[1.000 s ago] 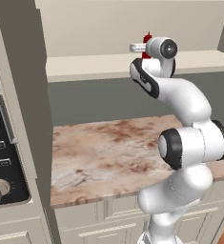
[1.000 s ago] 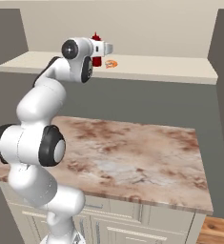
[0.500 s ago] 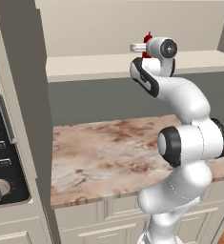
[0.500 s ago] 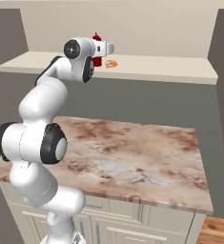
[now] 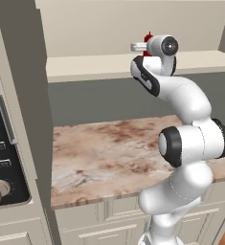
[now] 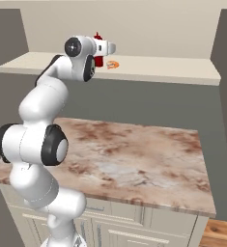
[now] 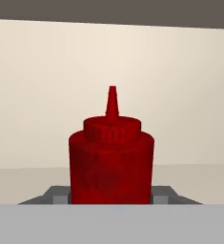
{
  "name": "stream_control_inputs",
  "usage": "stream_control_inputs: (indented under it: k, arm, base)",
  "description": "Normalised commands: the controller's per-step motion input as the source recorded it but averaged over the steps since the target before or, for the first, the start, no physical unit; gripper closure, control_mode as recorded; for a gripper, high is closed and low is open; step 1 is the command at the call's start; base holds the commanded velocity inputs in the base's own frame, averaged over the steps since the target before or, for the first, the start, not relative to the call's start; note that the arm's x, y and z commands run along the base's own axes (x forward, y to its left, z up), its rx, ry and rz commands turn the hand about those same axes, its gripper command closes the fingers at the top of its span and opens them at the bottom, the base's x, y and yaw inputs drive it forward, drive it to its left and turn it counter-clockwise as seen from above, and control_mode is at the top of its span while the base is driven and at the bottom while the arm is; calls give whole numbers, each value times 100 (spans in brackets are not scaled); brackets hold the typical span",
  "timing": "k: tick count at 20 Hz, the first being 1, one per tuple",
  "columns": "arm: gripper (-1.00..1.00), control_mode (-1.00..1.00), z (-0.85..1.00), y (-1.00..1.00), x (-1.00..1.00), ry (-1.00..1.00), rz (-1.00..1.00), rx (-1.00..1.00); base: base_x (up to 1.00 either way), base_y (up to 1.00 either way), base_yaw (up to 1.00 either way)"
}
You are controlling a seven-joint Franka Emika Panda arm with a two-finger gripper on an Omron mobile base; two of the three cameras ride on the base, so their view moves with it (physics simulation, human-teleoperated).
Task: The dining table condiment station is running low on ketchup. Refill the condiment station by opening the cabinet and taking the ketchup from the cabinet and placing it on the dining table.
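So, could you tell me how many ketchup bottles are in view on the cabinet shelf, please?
1. The ketchup stands upright on the cabinet shelf, between the gripper fingers, which are closed on its body. The hand blocks part of the shelf, so another could be hidden.

In the hand view, the ketchup bottle [image 7: 111,162] is hidden at its lower part by the gripper's light grey body, so its base on the shelf [image 7: 27,183] is not seen. The fingers [image 7: 60,196] show just as small grey pieces at each side of the bottle; real contact cannot be told. In the left base view, the white hand hides almost all the bottle. In the right base view, a small orange thing [image 6: 113,64] on the shelf is too small to name.
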Motion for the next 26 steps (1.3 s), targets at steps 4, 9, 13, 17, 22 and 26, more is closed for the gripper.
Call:
stream_control_inputs:
  k: [4, 9, 13, 17, 22, 26]
  arm:
    - [100, -100, 0, 1, -9, -1, 0, 1]
    - [100, -100, 19, 1, -64, -4, 3, 1]
    - [100, -100, 11, 0, -94, -6, 10, 0]
    - [100, -100, 1, 0, -100, -1, 13, 0]
    - [100, -100, 5, 0, -99, -3, 15, 0]
    - [100, -100, 6, 0, -100, -1, 14, 0]
  base:
    - [0, 0, 0]
    - [0, 0, 0]
    - [0, 0, 0]
    - [0, 0, 0]
    - [0, 0, 0]
    - [0, 0, 0]
